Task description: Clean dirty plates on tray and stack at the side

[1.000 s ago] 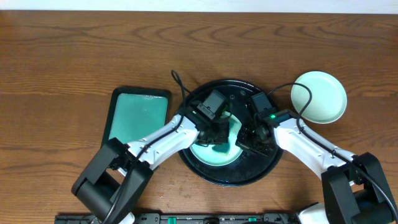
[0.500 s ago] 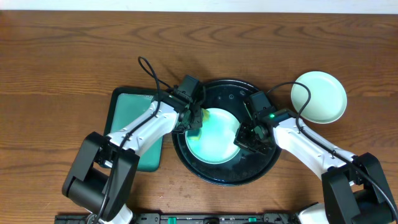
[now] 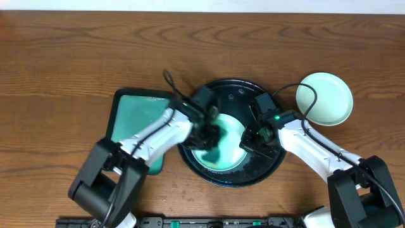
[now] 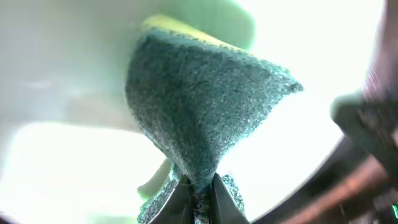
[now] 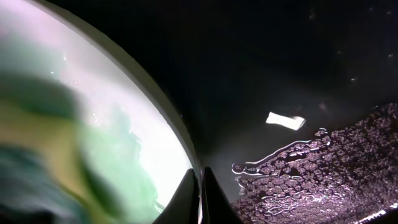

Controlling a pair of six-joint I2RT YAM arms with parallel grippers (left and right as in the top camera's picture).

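Left end effector (image 4: pixel 198 190): we see it pinching sponge (image 4: pixel 205 106), to scrub plate (image 5: pixel 112 87).
Right end effector (image 5: pixel 200 186): pinching plate rim, we judge to steady it in tray (image 5: pixel 280 62).

Nothing here can be read. No words, numbers or brand marks show on the black tray (image 3: pixel 253 176), the plate in it (image 3: pixel 231 140), the pale plate beside it (image 3: pixel 326 98) or the green tray (image 3: pixel 136 113). Both wrist views are too close and blurred.
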